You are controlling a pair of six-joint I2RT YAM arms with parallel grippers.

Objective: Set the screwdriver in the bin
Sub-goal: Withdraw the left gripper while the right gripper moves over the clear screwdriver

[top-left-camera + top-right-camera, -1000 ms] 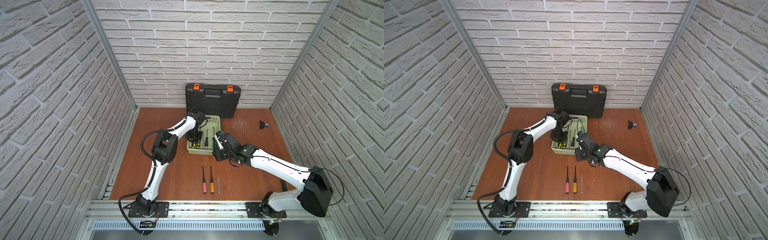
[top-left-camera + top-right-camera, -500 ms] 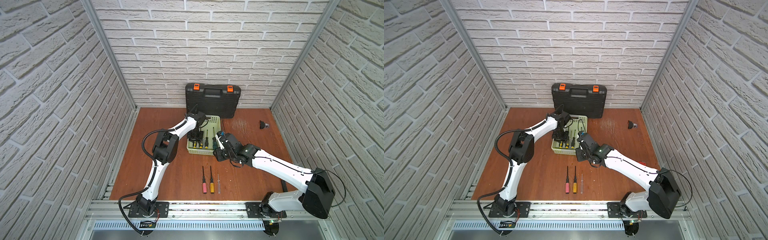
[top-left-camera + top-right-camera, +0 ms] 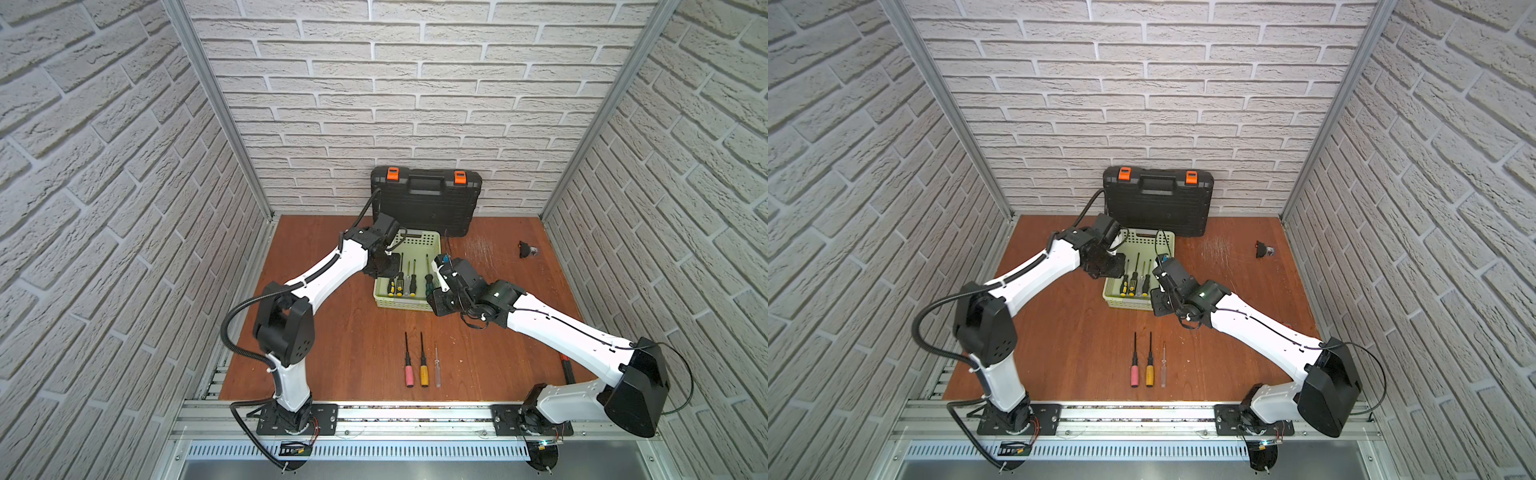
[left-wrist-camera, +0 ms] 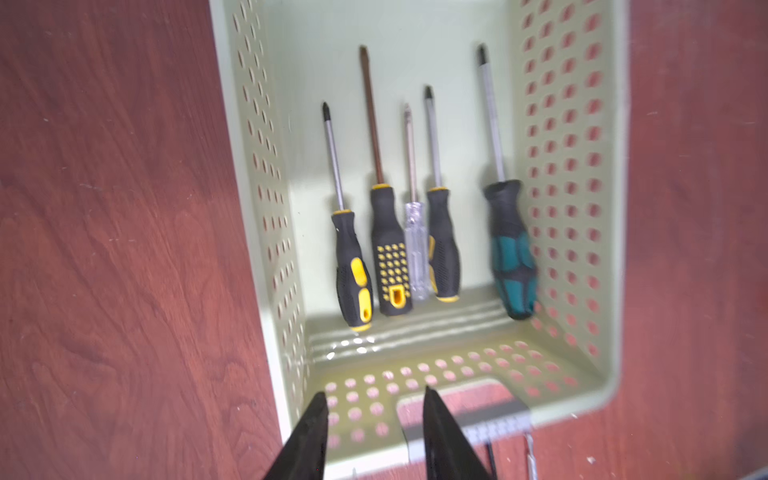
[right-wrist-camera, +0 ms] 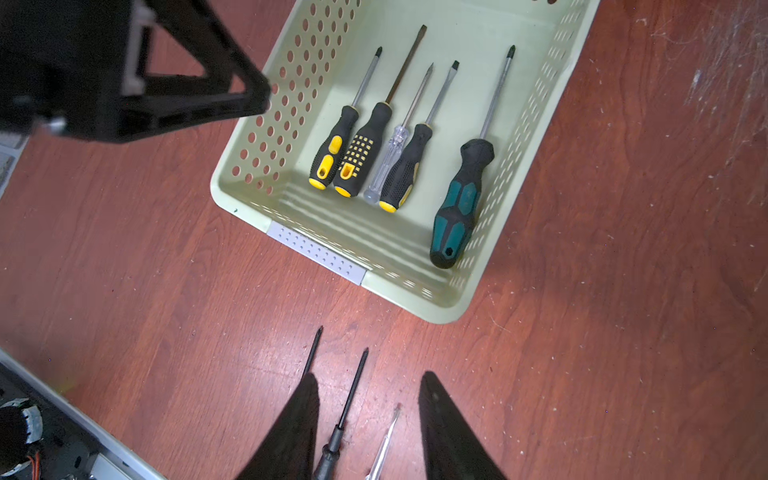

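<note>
The pale green bin [image 3: 405, 307] [image 3: 1128, 304] [image 4: 615, 208] [image 5: 415, 307] stands mid-table with several screwdrivers lying in it, among them a teal-and-black one [image 4: 509, 249] [image 5: 461, 203] and a black-and-yellow one [image 4: 353, 266]. My left gripper [image 4: 374, 397] [image 3: 384, 266] hangs open and empty over the bin's end wall with the handle slot. Three screwdrivers lie on the table in front: pink-handled [image 3: 409, 372] [image 3: 1134, 370], orange-handled [image 3: 424, 372] [image 5: 353, 390] and clear-handled [image 3: 437, 370] [image 5: 384, 440]. My right gripper [image 5: 369, 377] [image 3: 438, 301] is open and empty, above their tips by the bin's front right corner.
A black toolcase [image 3: 426, 203] with orange latches leans on the back wall behind the bin. A small black part [image 3: 527, 249] lies at the far right. Brick walls close three sides. The left arm's wrist [image 5: 124, 83] hangs above the bin.
My left gripper's jaws have opened above the bin. The right arm has hardly moved, and its jaws stand as before.
</note>
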